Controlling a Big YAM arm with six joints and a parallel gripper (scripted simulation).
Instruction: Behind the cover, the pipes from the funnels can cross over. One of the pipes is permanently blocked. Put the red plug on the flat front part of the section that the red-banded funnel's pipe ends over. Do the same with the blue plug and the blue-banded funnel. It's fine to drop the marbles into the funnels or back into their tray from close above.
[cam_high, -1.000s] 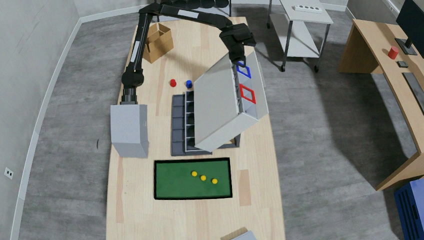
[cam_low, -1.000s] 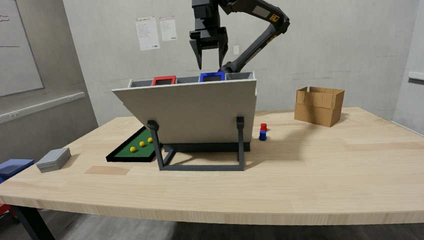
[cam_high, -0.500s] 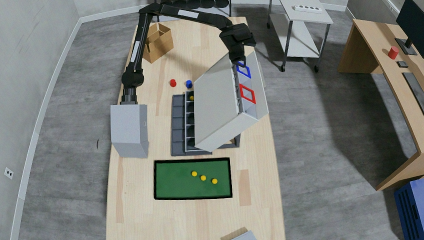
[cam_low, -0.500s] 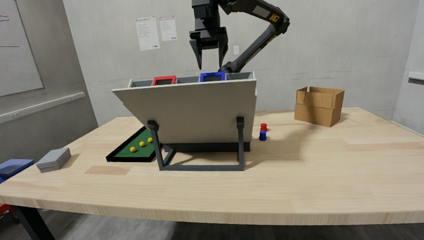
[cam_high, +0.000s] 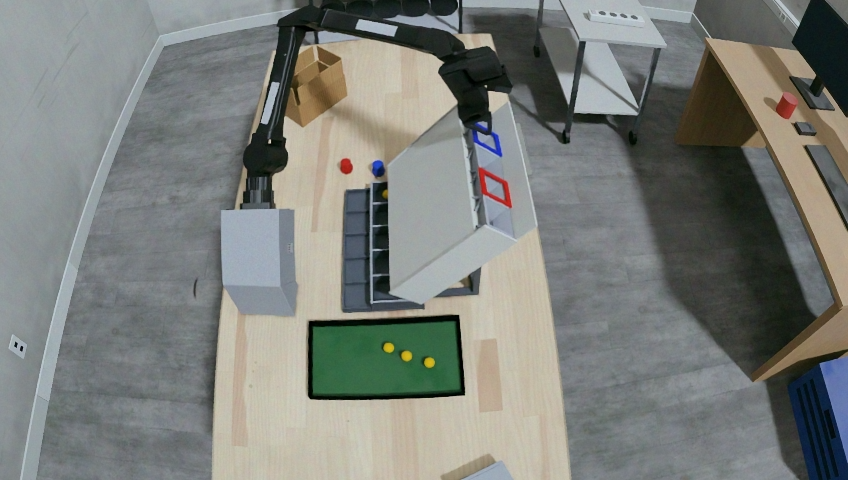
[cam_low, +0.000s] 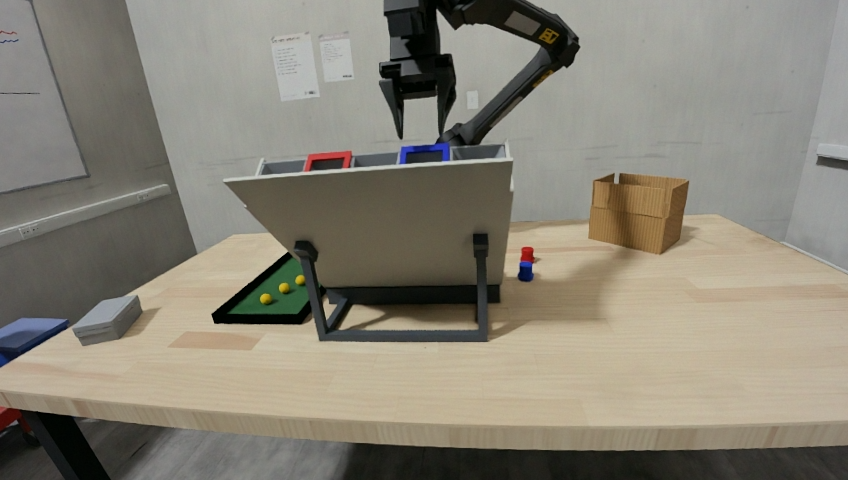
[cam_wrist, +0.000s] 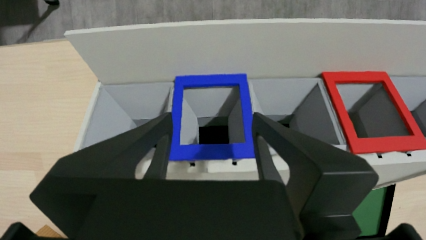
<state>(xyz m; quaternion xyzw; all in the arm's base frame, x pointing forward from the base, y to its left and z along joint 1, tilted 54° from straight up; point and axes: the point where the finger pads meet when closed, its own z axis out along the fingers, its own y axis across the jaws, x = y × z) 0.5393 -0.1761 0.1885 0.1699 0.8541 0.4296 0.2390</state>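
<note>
My gripper (cam_high: 482, 126) (cam_low: 419, 127) (cam_wrist: 212, 119) is open and empty, right above the blue-banded funnel (cam_high: 498, 145) (cam_low: 423, 146) (cam_wrist: 210, 151). The red-banded funnel (cam_high: 481, 181) (cam_low: 328, 154) (cam_wrist: 356, 76) is two funnels away in the same row. The white cover (cam_high: 428, 202) (cam_low: 380, 220) (cam_wrist: 250, 45) hides the pipes. A yellow marble (cam_high: 385, 193) lies in the end section nearest the plugs. The red plug (cam_high: 346, 165) (cam_low: 527, 254) and blue plug (cam_high: 377, 168) (cam_low: 525, 271) stand on the table beside that end. Three marbles (cam_high: 406, 355) (cam_low: 284, 287) lie in the green tray (cam_high: 345, 368) (cam_low: 249, 306).
The dark flat front parts of the sections (cam_high: 355, 237) run along the cover's low side. A cardboard box (cam_high: 315, 83) (cam_low: 637, 211) stands near the arm's base. A tall grey box (cam_high: 258, 258) is beside the sections. A small grey box (cam_low: 107, 319) lies at the table's edge.
</note>
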